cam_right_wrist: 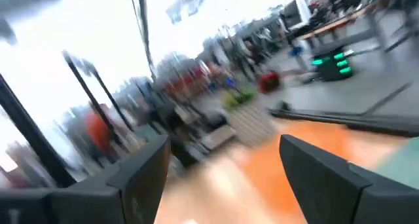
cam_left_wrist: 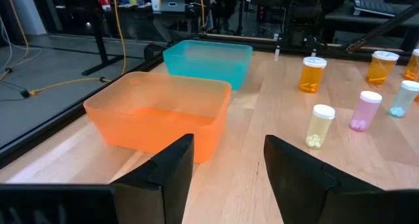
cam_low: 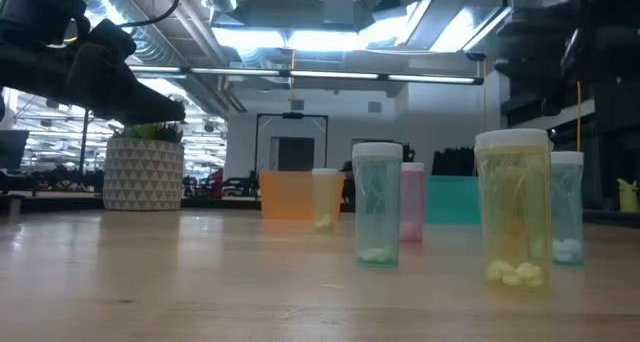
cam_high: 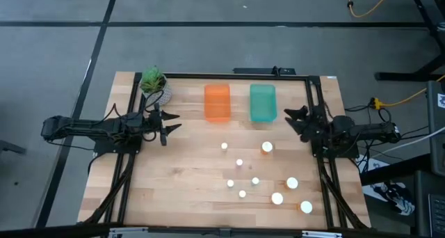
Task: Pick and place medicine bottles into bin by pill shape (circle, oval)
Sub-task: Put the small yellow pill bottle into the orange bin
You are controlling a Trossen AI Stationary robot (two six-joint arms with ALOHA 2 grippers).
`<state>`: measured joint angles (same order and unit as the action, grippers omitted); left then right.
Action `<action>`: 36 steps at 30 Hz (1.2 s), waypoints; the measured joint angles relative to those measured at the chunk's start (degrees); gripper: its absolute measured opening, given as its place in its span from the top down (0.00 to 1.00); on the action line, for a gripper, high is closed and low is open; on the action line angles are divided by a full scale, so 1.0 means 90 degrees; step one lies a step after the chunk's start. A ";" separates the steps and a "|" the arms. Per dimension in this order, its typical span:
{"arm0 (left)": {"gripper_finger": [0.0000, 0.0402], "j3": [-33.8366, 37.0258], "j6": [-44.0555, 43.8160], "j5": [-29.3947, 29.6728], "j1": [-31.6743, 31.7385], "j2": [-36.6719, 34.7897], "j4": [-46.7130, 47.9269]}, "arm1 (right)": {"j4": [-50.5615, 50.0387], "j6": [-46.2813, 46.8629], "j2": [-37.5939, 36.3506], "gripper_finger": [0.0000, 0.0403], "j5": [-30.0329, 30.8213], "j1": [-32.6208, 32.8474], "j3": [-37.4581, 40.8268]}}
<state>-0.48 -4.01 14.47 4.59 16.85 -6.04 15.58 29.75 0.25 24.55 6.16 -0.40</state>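
Note:
Several small white-capped medicine bottles stand upright on their bases on the wooden table, spread over its middle and near right. The larger ones have amber sides. An orange bin and a teal bin sit side by side at the far middle. My left gripper hovers open at the table's left, left of the orange bin, with nothing between its fingers. My right gripper hovers open at the right, beside the teal bin, and holds nothing.
A potted plant stands at the far left corner, close behind my left gripper. A dark frame runs along the table's left, right and far sides. Bare wood lies at the near left. Cables trail on the floor beyond.

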 joint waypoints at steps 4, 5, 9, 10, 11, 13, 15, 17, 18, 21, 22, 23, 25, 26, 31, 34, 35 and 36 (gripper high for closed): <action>0.55 -0.0001 0.0002 0.0002 -0.0001 0.0002 0.0000 | 0.1080 -0.0338 0.0000 0.28 0.0628 -0.0050 0.0000; 0.55 -0.0001 0.0000 0.0002 -0.0002 0.0001 0.0000 | 0.1304 -0.0633 0.0000 0.28 0.0826 -0.0060 0.0002; 0.55 0.0001 0.0001 0.0002 0.0001 0.0000 0.0000 | 0.1998 -0.1286 0.0000 0.28 0.1361 -0.0088 0.0000; 0.55 0.0001 0.0002 0.0002 -0.0001 0.0002 0.0000 | 0.2062 -0.1322 0.0000 0.28 0.1530 -0.0088 0.0000; 0.55 0.0001 0.0002 0.0002 -0.0002 0.0002 0.0000 | 0.2081 -0.1347 0.0000 0.28 0.1661 -0.0088 0.0001; 0.55 0.0000 0.0000 0.0002 0.0000 0.0002 0.0000 | 0.2083 -0.1368 0.0000 0.28 0.1726 -0.0088 0.0002; 0.55 0.0001 0.0000 0.0002 -0.0001 0.0001 0.0000 | 0.2083 -0.1345 0.0000 0.28 0.1743 -0.0088 0.0000; 0.55 0.0001 0.0002 0.0002 -0.0001 0.0000 0.0000 | 0.2083 -0.1338 0.0000 0.28 0.1936 -0.0086 0.0000; 0.55 0.0000 0.0001 0.0002 -0.0002 0.0002 0.0000 | 0.2083 -0.1345 0.0000 0.28 0.2016 -0.0086 0.0001; 0.55 -0.0001 0.0002 0.0002 0.0000 0.0002 0.0000 | 0.2045 -0.1335 0.0000 0.28 0.2053 -0.0088 0.0001; 0.55 0.0001 0.0000 0.0002 -0.0002 0.0002 0.0000 | 0.2042 -0.1339 0.0000 0.28 0.2042 -0.0088 0.0001; 0.55 0.0001 0.0002 0.0002 0.0001 0.0002 0.0000 | 0.2042 -0.1369 0.0000 0.28 0.1993 -0.0088 0.0000; 0.55 0.0001 0.0002 0.0002 -0.0001 0.0000 0.0000 | 0.2042 -0.1561 0.0000 0.28 0.1937 -0.0088 0.0001; 0.55 -0.0001 0.0001 0.0003 -0.0002 0.0002 0.0000 | 0.2042 -0.1705 0.0000 0.28 0.1940 -0.0088 0.0000; 0.55 0.0001 0.0002 0.0263 0.0001 0.0002 0.0000 | 0.2049 -0.1830 0.0000 0.28 0.2002 -0.0088 0.0001; 0.55 0.0001 0.0007 0.0322 0.0001 0.0002 0.0000 | 0.2049 -0.1555 0.0000 0.28 0.1772 -0.0088 0.0000; 0.55 0.0001 0.0007 0.0325 0.0001 0.0002 0.0000 | 0.2049 -0.1436 0.0000 0.28 0.1690 -0.0088 0.0001; 0.55 0.0000 0.0009 0.0323 -0.0002 0.0002 0.0000 | 0.2049 -0.1305 0.0000 0.28 0.1591 -0.0088 0.0000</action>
<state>-0.47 -3.93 17.37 4.58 16.86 -6.04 34.02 18.00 0.25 38.87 5.37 -0.40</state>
